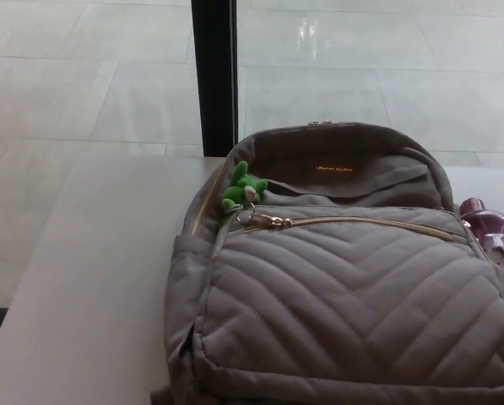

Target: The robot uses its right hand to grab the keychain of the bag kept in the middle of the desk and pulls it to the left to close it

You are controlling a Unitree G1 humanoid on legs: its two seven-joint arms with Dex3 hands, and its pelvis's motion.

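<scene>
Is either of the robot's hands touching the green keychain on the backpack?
No: neither hand shows in the head view, and the green keychain sits untouched at the left end of the gold zipper on the backpack.

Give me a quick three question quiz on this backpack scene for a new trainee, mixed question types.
1. True or false: a robot hand is touching the green keychain.
2. The keychain sits at which end of the gold zipper: A picture left, B picture right?
3. Fill in: the pink bottle lies on the backpack's ____ side in the picture.
Key: 1 false; 2 A; 3 right.
</scene>
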